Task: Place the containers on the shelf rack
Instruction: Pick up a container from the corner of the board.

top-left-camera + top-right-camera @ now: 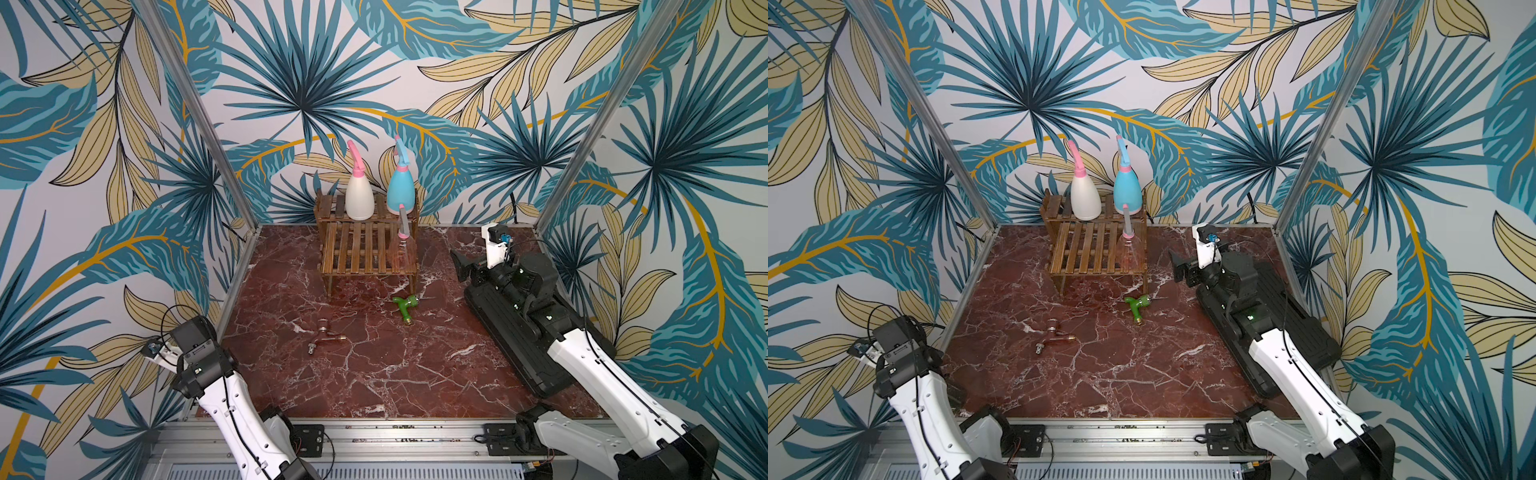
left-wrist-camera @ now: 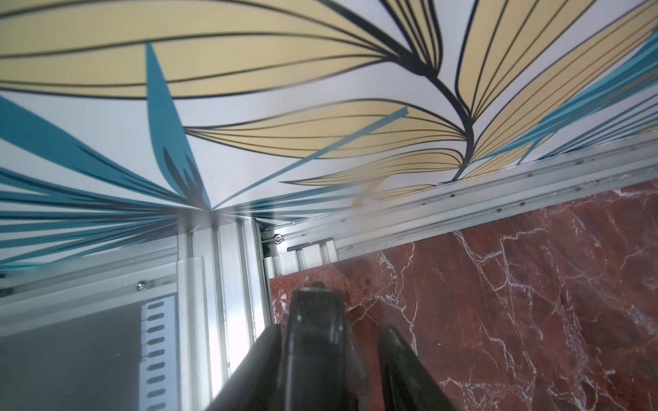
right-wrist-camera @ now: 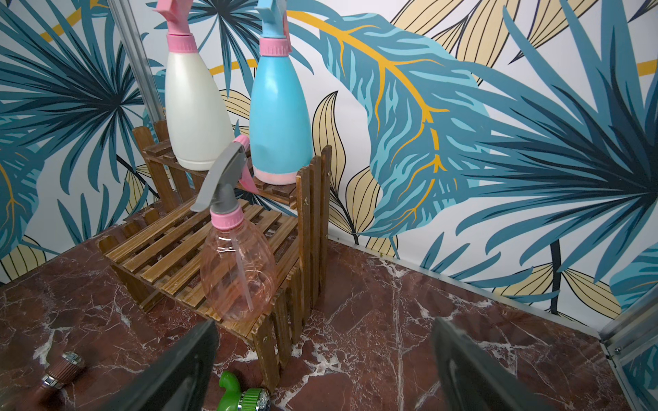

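A blurred dark thing [image 2: 315, 320] is sitting inside the left gripper [image 2: 329, 331], unidentifiable; in both top views the left arm [image 1: 216, 395] is hiding it.

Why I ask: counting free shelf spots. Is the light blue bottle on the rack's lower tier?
No, the light blue bottle stands on the shelf rack's upper tier, beside the cream-white bottle.

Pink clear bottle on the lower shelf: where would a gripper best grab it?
Probably at the narrow pink collar, from the open front: the bottle stands upright, its belly is wide, and the rack steps up behind it.
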Available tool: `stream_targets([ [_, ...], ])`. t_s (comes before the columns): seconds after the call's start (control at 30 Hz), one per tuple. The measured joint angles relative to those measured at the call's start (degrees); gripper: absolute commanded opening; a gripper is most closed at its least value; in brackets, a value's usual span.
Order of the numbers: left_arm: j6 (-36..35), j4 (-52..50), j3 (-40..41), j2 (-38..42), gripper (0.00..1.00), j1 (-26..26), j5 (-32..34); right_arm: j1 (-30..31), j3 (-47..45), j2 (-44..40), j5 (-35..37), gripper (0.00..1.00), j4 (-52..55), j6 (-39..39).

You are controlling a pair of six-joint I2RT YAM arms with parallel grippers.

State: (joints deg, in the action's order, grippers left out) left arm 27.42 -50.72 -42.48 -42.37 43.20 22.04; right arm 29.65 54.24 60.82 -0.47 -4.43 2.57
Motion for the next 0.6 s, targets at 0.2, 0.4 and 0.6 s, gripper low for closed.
stream_targets([
  [0.2, 0.00, -0.44, -0.04, 0.04, 0.24, -1.62, -0.46, 0.00, 0.00, 0.28, 0.31, 0.99, 0.00, 0.02],
  [0.4, -0.04, -1.62, -0.72, 0.07, 0.14, -3.91, -2.69, 0.00, 0.00, 0.28, 1.07, 0.99, -0.02, 0.02],
  [0.6, 0.98, -5.31, -5.53, -0.17, 0.12, -10.29, -7.06, 0.00, 0.11, 0.26, 1.36, 0.99, -0.02, -0.02],
])
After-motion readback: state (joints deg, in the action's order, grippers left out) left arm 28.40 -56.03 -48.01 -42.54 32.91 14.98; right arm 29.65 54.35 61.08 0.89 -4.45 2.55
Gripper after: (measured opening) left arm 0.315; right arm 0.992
